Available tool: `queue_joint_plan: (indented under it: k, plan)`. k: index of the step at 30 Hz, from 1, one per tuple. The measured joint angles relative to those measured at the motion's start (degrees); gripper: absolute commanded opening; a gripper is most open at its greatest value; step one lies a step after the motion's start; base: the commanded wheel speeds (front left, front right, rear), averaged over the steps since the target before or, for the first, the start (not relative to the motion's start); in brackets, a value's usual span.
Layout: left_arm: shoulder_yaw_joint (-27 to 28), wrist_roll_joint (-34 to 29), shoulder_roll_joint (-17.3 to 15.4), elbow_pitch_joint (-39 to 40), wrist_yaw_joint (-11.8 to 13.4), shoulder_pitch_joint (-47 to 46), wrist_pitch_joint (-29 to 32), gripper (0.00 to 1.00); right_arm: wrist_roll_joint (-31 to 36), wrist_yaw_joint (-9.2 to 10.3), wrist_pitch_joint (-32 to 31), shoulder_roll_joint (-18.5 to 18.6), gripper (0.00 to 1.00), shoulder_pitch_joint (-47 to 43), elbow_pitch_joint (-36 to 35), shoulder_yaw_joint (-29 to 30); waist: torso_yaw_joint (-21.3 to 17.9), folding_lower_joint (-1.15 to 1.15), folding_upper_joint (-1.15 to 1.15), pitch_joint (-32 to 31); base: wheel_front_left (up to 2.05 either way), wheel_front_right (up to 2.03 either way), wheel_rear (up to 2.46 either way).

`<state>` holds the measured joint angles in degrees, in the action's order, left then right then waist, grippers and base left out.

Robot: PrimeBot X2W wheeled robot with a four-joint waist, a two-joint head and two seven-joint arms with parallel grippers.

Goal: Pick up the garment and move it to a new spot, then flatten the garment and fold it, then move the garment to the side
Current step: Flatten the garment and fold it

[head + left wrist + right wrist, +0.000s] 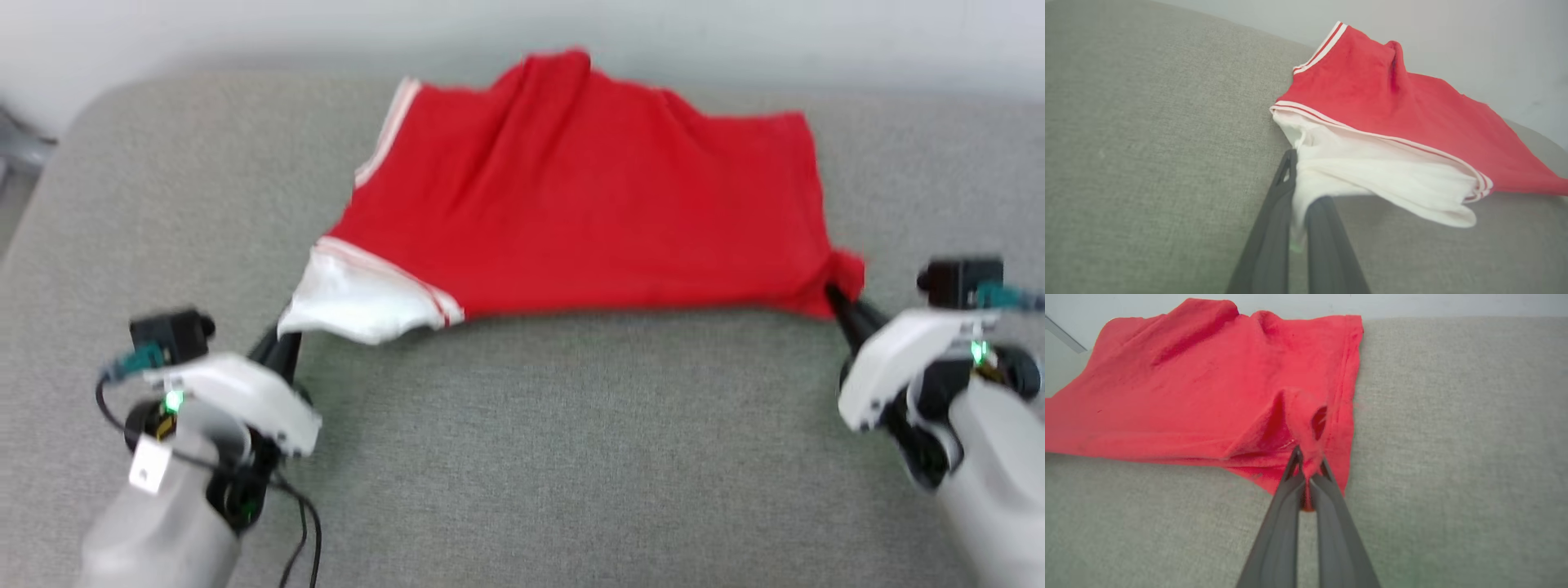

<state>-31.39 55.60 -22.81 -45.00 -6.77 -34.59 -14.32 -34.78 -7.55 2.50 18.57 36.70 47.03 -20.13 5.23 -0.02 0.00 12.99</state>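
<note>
The garment [588, 196], a red T-shirt with a white sleeve and striped trim, lies spread across the far middle of the grey cushion [555, 441], plain red face up. My left gripper [286, 339] is shut on the white sleeve [1372, 171] at the garment's near left corner; in the left wrist view white cloth is pinched in the left gripper [1300, 196]. My right gripper [833, 294] is shut on the red near right corner. The right wrist view shows a bunch of red cloth [1306, 428] clamped in the right gripper [1308, 467]. The near edge runs fairly straight between the two grips.
The cushion has a rounded far left corner [114, 106] and a pale wall [245, 33] behind it. The garment's far fold rises close to the cushion's back edge [571, 61]. Bare grey fabric stretches between my arms in front.
</note>
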Motion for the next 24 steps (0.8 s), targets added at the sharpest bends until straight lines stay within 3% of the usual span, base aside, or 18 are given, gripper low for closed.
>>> queue_joint_plan:
  k: [6, 15, 24]
  plan:
    - [0.2, 0.9, -2.4, 9.3, 4.6, 13.0, 0.0, 0.00, -1.4, -0.01, -1.3, 1.8, 0.00, -12.5, -6.3, 1.9, 0.2, 0.00, 0.00, -6.8, 0.00, 0.00, 0.00]
    - [2.0, 5.3, -7.6, 30.0, 16.7, 33.7, 3.6, 0.00, 2.1, -0.04, -6.5, 1.9, 0.00, -31.2, -19.9, 8.7, 0.2, -0.01, 0.00, -14.4, 0.00, 0.00, 0.00]
    - [4.3, 8.3, -12.6, 48.3, 27.6, 47.9, 6.6, 0.00, 8.1, -0.03, -14.5, -3.6, 0.00, -48.7, -37.0, 19.5, 0.9, 0.00, 0.00, -16.8, 0.00, 0.00, 0.00]
